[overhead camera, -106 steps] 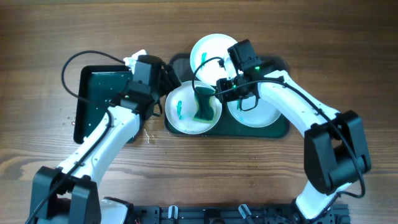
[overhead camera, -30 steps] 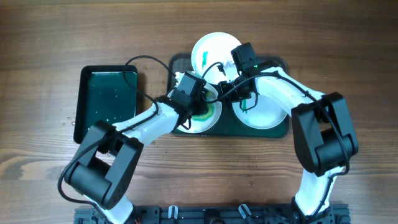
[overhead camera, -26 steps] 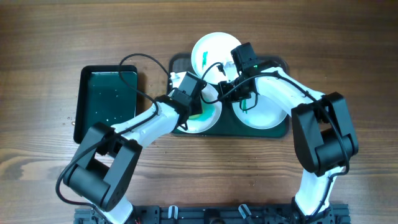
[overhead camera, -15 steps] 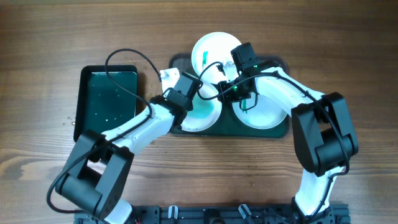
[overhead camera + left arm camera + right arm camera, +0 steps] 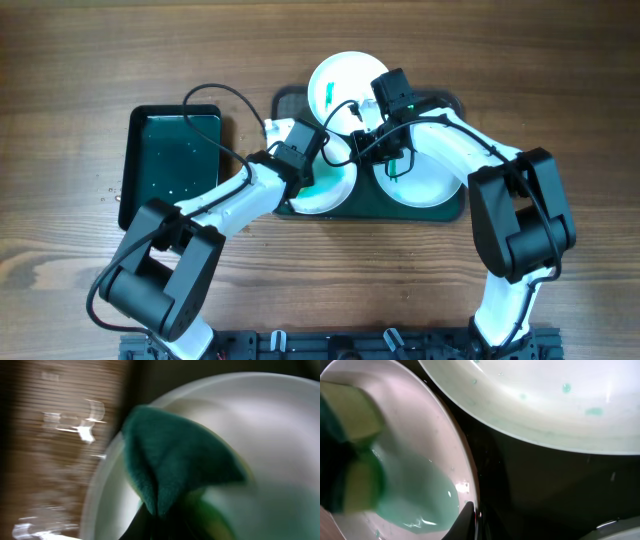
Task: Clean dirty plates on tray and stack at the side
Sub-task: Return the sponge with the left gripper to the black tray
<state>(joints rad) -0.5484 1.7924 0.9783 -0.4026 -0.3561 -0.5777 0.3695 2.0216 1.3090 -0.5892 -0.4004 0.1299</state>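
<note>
Three white plates lie on the dark green tray (image 5: 452, 208). The left plate (image 5: 338, 196) carries a wet teal film (image 5: 415, 495). My left gripper (image 5: 308, 168) is shut on a green sponge (image 5: 170, 460), which presses on this plate's left part. My right gripper (image 5: 470, 521) is shut on the same plate's right rim, one dark finger (image 5: 464, 519) lying on the inner side. The far plate (image 5: 340, 70) and the right plate (image 5: 425, 185) each show a small teal smear and are partly hidden by the right arm.
A smaller black tray (image 5: 170, 160), wet inside, lies on the wooden table to the left of the green tray. Cables loop above the left arm. Water drops glint on the wood beside the plate (image 5: 85, 430).
My left gripper has slid the sponge back and forth over the left plate, and the teal film has spread across it. The right arm has kept its place on the rim.
</note>
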